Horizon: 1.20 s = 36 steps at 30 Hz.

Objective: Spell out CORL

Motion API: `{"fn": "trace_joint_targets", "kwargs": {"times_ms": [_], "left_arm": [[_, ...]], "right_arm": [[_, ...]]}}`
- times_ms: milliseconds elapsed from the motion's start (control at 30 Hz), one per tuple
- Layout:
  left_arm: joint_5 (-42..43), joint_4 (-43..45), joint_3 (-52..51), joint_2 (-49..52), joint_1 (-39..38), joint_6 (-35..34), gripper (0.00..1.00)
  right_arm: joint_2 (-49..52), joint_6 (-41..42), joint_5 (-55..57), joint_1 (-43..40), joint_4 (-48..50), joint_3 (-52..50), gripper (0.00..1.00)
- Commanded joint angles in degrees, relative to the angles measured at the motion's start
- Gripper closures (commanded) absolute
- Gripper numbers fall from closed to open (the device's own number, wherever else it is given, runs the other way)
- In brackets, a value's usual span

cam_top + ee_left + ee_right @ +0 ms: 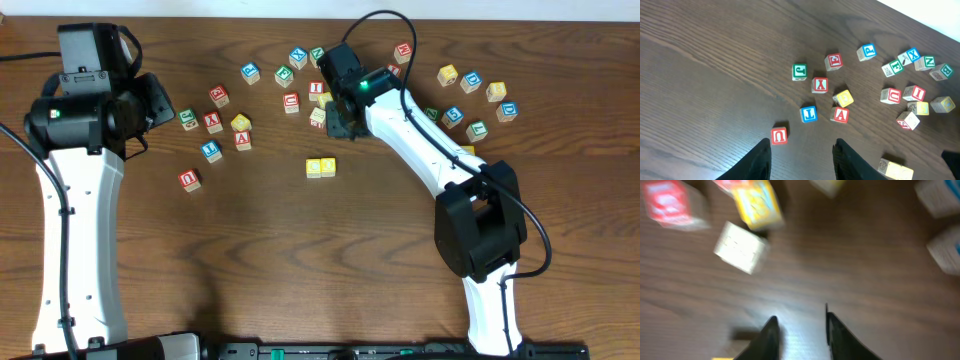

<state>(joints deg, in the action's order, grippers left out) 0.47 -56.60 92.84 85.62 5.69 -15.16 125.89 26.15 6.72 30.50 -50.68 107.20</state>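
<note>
Two yellow-faced cubes sit side by side mid-table and also show at the left wrist view's bottom right, the yellow pair. A white cube with a blue letter lies to their left, the same blue cube showing ahead of my left gripper. I cannot pick out the green R cube. My right gripper hovers just behind the yellow pair; the right gripper is open over bare wood in a blurred view. My left gripper is open and empty, held high at far left.
Loose letter cubes lie scattered across the back of the table, including a red U cube, a red A cube and a cluster at the right. A pale cube lies ahead-left of the right fingers.
</note>
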Motion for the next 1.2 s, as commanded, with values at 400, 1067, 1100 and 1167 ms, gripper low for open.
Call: {"fn": "trace_joint_targets", "kwargs": {"times_ms": [400, 1067, 1100, 1167], "left_arm": [[-0.76, -0.17, 0.39, 0.63, -0.02, 0.50, 0.60], [-0.76, -0.17, 0.39, 0.96, -0.02, 0.50, 0.60], [-0.76, -0.20, 0.39, 0.96, -0.02, 0.50, 0.60], [-0.76, -0.20, 0.39, 0.96, -0.02, 0.50, 0.60]], "right_arm": [[2.58, -0.09, -2.80, 1.97, 23.67, -9.09, 0.99], [6.27, -0.09, -4.11, 2.47, 28.70, -9.55, 0.99], [6.29, -0.09, -4.13, 2.51, 28.52, -9.55, 0.99], [6.29, -0.07, -4.31, 2.69, 28.00, -9.55, 0.99]]}}
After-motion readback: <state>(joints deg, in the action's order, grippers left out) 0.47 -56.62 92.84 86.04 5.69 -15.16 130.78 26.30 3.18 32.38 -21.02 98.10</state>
